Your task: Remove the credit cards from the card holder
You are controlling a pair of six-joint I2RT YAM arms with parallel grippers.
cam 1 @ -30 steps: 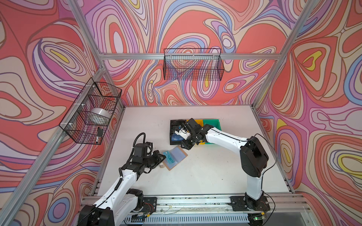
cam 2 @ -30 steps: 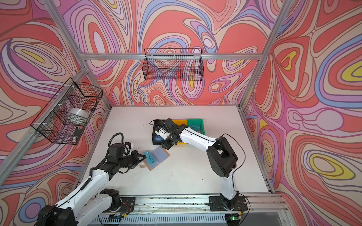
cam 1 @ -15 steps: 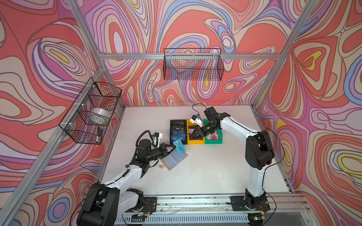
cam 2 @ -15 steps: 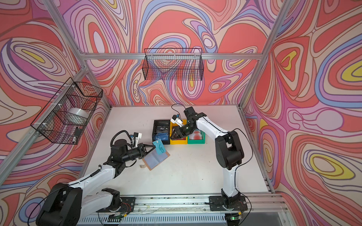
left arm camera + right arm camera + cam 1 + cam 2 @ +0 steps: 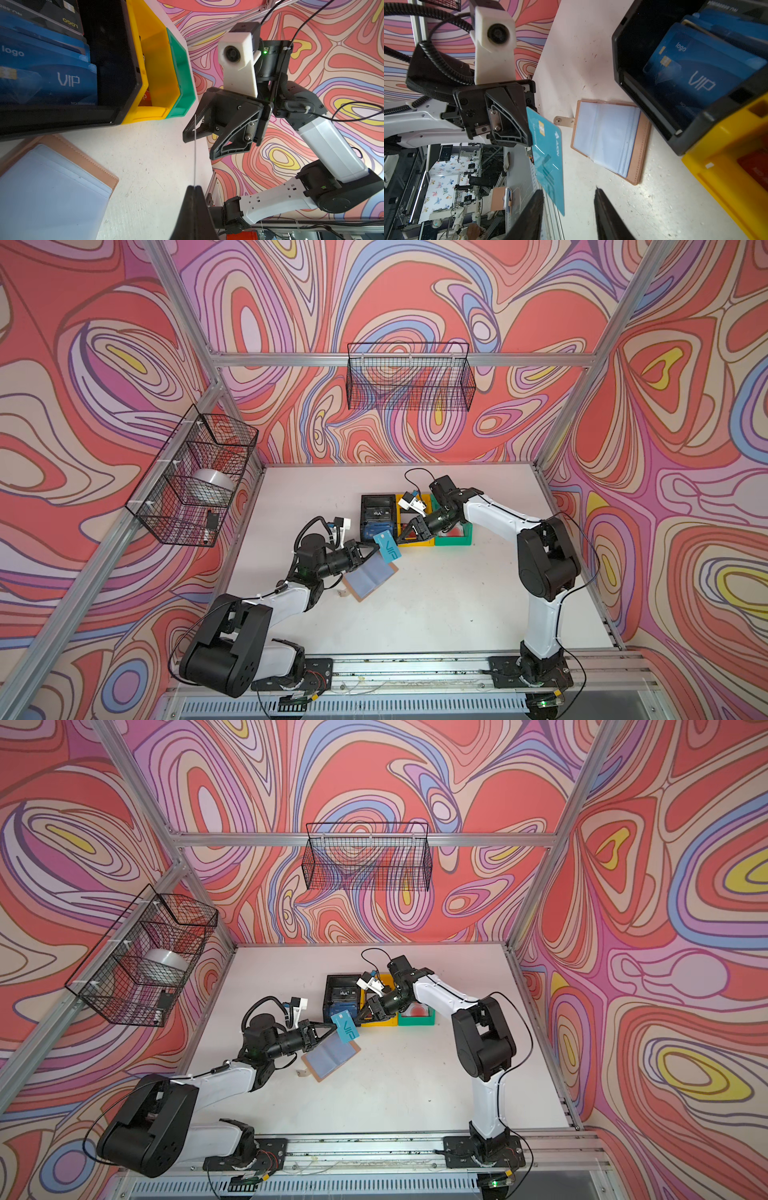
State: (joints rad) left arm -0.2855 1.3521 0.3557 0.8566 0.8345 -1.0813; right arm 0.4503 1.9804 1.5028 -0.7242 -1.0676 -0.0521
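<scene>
My left gripper is shut on one end of a teal credit card with dark teal "VIP" lettering and holds it in the air above the card holder. The tan-pink holder lies open on the table with its clear sleeves up. In the left wrist view the card shows edge-on, rising from my left gripper. My right gripper is open, and the free end of the card sits between its jaws, close to one finger. A pale card with a red circle lies in the green bin.
A black bin holding several blue cards, a yellow bin and a green bin stand in a row just behind the holder. Wire baskets hang on the back wall and the left wall.
My right gripper has come from the bins over to the raised card's free end. My left gripper has lifted the card off the holder and turned it towards the right arm.
</scene>
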